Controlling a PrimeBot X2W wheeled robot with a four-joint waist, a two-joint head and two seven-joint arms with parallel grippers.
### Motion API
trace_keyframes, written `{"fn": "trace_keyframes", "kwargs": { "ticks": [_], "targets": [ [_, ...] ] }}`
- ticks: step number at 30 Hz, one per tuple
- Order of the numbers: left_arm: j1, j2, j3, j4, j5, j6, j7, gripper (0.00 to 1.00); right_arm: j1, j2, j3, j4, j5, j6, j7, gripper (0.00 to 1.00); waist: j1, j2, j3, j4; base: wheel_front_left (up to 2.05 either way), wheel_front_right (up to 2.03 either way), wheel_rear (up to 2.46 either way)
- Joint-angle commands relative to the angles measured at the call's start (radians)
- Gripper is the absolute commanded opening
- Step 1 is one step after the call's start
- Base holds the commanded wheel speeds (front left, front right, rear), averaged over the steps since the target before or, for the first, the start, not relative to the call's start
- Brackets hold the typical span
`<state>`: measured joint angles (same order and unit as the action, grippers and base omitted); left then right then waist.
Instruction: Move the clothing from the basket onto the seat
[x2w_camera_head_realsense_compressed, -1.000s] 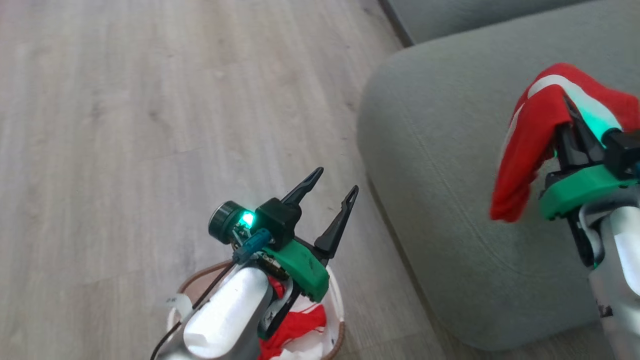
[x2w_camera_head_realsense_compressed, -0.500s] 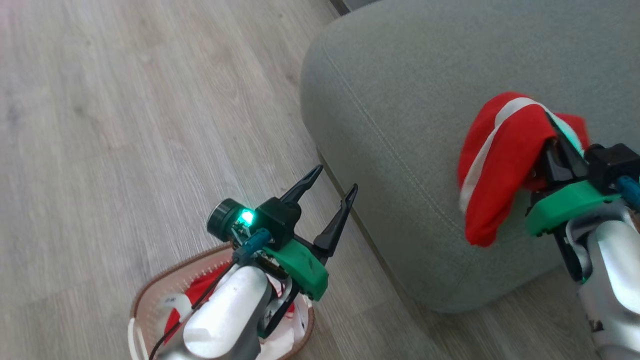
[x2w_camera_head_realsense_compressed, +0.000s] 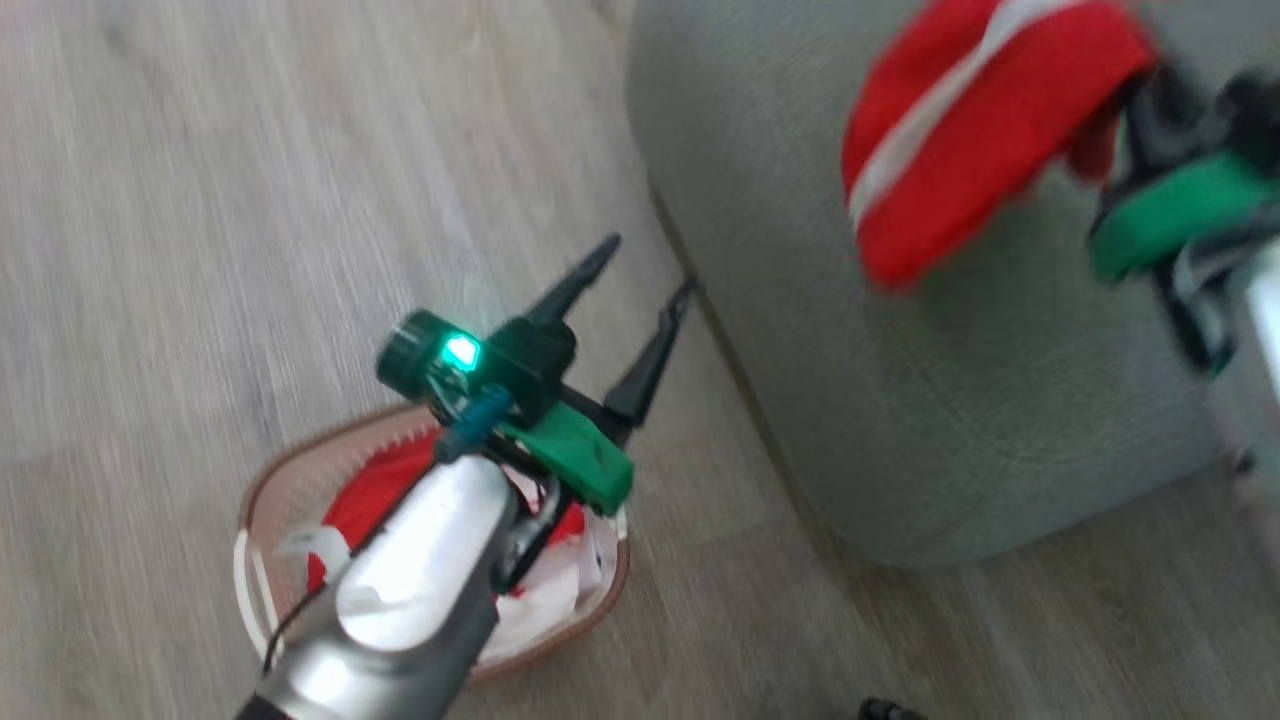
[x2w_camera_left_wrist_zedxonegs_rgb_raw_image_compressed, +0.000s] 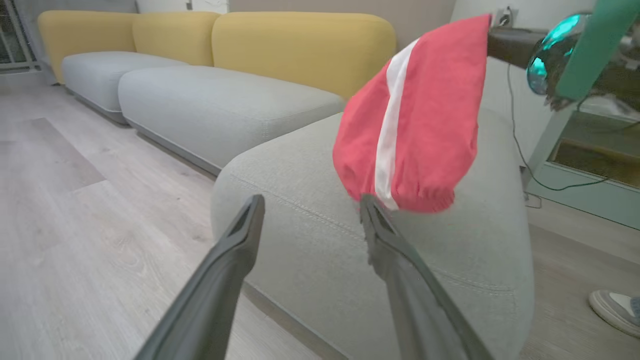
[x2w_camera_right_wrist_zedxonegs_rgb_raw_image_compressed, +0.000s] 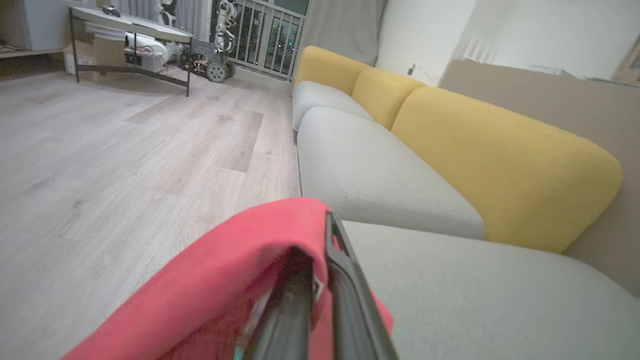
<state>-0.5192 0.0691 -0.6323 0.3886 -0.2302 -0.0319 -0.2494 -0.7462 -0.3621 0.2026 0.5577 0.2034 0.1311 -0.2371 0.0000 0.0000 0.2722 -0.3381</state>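
**A:** What have the right fingers (x2w_camera_right_wrist_zedxonegs_rgb_raw_image_compressed: 345, 285) got?

**B:** They are pressed together on a red garment (x2w_camera_right_wrist_zedxonegs_rgb_raw_image_compressed: 215, 285). The cloth is draped over both of them and falls away to one side.

**A:** Any markings on it?

**B:** One white stripe runs its length, and the lower hem is gathered. The left wrist view shows that plainly.

**A:** Where does it hang?

**B:** Over the seat (x2w_camera_left_wrist_zedxonegs_rgb_raw_image_compressed: 300, 160), the big grey-green cushion with the stitched seam. The head view is blurred, but it shows a shadow on the cushion under the cloth. I cannot tell whether the hem touches the cushion.

**A:** And the left fingers (x2w_camera_left_wrist_zedxonegs_rgb_raw_image_compressed: 395, 260)?

**B:** They are spread wide with nothing between them. In the head view they sit above the wooden floor (x2w_camera_head_realsense_compressed: 200, 200), between the basket and the seat, pointing toward the cushion's edge. One tip is just beside the cushion's side.

**A:** The basket itself?

**B:** The basket (x2w_camera_head_realsense_compressed: 290, 490) stands on the floor near the seat's rounded corner, apart from it. It is a cream oval with a brown rim. The left forearm crosses above it and hides the middle.

**A:** Anything inside?

**B:** More clothing (x2w_camera_head_realsense_compressed: 365, 495) is bunched inside, red with white patches.

**A:** What lies beyond?

**B:** Further grey cushions with yellow backrests (x2w_camera_left_wrist_zedxonegs_rgb_raw_image_compressed: 300, 45) run along the wall. At the edge of the left wrist view, a pale shoe (x2w_camera_left_wrist_zedxonegs_rgb_raw_image_compressed: 615, 310) rests on the floor.
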Motion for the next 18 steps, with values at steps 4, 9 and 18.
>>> {"fn": "trace_keyframes", "kwargs": {
  "ticks": [4,9,18],
  "targets": [
    [-0.071,0.038,0.045,-0.044,0.022,0.001,-0.012,1.00,-0.161,-0.045,0.007,0.023,0.053,0.000,0.005,0.00,0.0000,0.0000,0.136,0.068,0.00,0.00,0.00],
    [-0.110,0.068,0.052,-0.063,0.040,0.006,-0.011,1.00,-0.333,-0.103,-0.013,0.113,0.065,0.000,0.009,0.00,0.0000,0.0000,0.233,0.113,0.00,0.00,0.00],
    [-0.126,0.110,0.068,-0.136,0.060,0.037,-0.009,1.00,-0.560,-0.208,-0.106,0.281,0.010,0.000,0.004,0.00,0.0000,0.0000,0.369,0.180,0.00,0.00,0.00]
  ]
}}
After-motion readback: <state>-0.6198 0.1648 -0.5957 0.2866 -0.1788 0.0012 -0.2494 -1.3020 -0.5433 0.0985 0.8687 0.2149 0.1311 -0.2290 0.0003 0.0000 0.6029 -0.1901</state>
